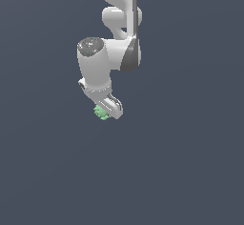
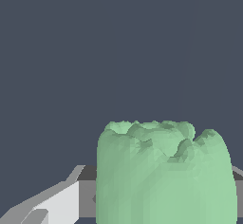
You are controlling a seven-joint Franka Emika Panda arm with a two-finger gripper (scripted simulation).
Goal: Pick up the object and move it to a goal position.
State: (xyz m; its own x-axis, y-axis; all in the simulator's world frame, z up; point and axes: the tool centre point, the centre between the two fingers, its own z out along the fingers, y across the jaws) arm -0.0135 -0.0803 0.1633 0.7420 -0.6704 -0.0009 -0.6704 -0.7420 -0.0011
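The object point(image 1: 100, 112) is a small light-green lumpy piece sitting at the tip of the white gripper point(image 1: 106, 111), which hangs from the arm in the middle of the exterior view. In the wrist view the object point(image 2: 163, 173) fills much of the picture right in front of the camera, with a white and grey finger point(image 2: 57, 204) beside it. The gripper is shut on the object. A sliver of the second finger shows at the right edge. No goal marker shows in either view.
A plain dark blue-grey ground point(image 1: 181, 171) surrounds the arm on all sides. The white arm links point(image 1: 119, 24) rise out of the exterior view's top.
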